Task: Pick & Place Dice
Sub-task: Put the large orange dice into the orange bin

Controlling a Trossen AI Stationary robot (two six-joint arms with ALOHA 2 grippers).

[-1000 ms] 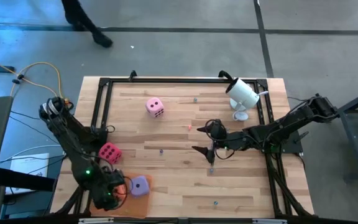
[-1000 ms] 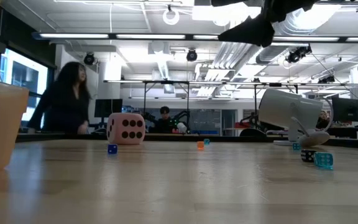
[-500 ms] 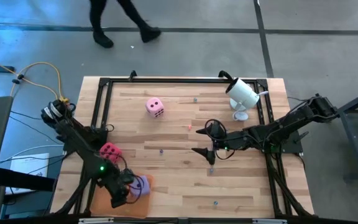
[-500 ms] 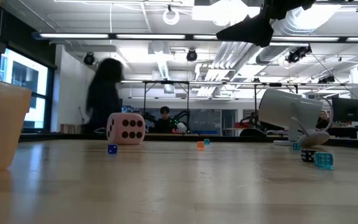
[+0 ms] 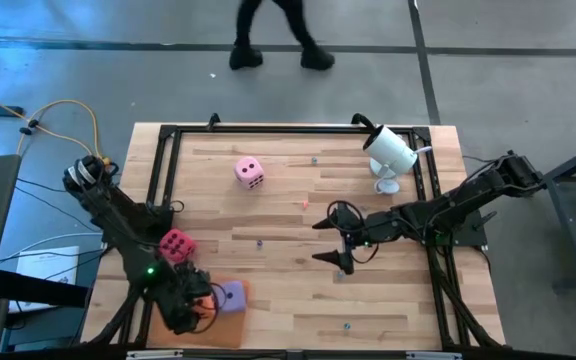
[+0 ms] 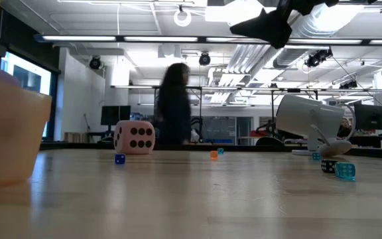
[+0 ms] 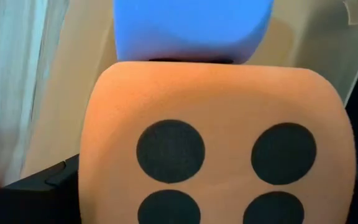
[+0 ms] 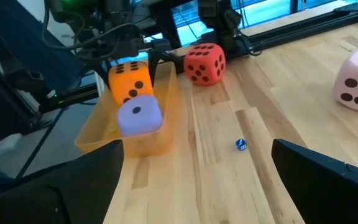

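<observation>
My left gripper is at the near left corner, over the flat orange tray, open over the orange die. The purple die lies in the tray just beyond it. Beside the tray, the magenta die rests on the table. The light pink die sits toward the far edge. My right gripper hangs open above the table's middle, touching nothing. My left gripper is not gripping the orange die, which has a pip face toward the wrist camera. The die is upright at the tray. I cannot tell whether its underside touches the tray floor.
A white mug lies at the far right corner. Tiny dice are scattered on the wood: a blue one and an orange one mid-table, teal and dark ones to the right. A person walks past beyond the far edge.
My right gripper has drifted a little toward the near edge, still open. My left gripper, still open, swung slightly toward the purple die and back. The tray's wall has grown larger in the low view. The person walked from left to right behind the table.
</observation>
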